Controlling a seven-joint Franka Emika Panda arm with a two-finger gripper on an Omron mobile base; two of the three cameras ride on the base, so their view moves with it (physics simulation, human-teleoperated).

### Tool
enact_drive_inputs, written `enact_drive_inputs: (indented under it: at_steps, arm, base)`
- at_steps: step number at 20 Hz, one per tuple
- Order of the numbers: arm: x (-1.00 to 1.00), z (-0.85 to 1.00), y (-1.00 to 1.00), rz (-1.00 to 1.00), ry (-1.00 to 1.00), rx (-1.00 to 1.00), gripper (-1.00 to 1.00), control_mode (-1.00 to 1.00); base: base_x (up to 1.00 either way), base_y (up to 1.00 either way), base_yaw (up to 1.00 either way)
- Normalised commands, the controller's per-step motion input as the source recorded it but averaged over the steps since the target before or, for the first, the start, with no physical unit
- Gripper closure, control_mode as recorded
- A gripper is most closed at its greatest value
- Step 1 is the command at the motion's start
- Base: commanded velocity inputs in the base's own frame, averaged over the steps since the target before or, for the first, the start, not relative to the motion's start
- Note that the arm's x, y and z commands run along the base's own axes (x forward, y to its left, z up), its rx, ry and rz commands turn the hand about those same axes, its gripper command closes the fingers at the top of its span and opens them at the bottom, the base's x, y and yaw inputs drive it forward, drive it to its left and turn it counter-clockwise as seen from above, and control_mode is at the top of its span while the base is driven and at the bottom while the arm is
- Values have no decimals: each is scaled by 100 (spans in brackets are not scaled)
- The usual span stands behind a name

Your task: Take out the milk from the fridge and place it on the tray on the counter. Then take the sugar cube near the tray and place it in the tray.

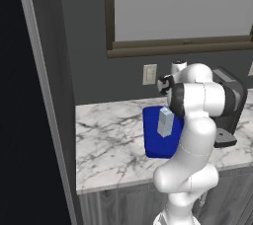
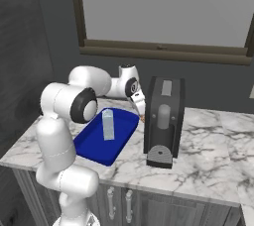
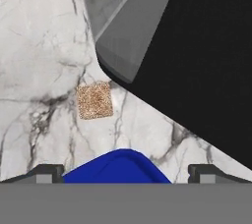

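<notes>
On the left of the bench (image 2: 208, 136) the milk (image 2: 107, 124) stands upright in the deep blue tray (image 2: 89, 145), so the first half of the task looks done. Right of the tray, the tool (image 3: 126, 171) hangs over the marble with its jaws spread wide and nothing between them. In the hand view the sugar cube (image 3: 94, 100) lies ahead of the fingertips (image 3: 49, 171) and a little left of centre, just beyond the tray's corner and beside a dark coffee machine (image 2: 163, 121). The cube is tiny, tan, speckled and square, with no long axis.
</notes>
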Motion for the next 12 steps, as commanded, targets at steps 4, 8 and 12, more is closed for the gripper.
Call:
enact_drive_inputs:
  at_steps: [4,8,12]
  arm:
    - [7,-15,-12,-4,-1,0,-100,-100]
    - [2,-8,-5,-7,-3,0,-100,-100]
    - [0,0,0,-14,0,0,-100,-100]
  base:
    - [0,0,0]
    - [0,0,0]
    - [0,0,0]
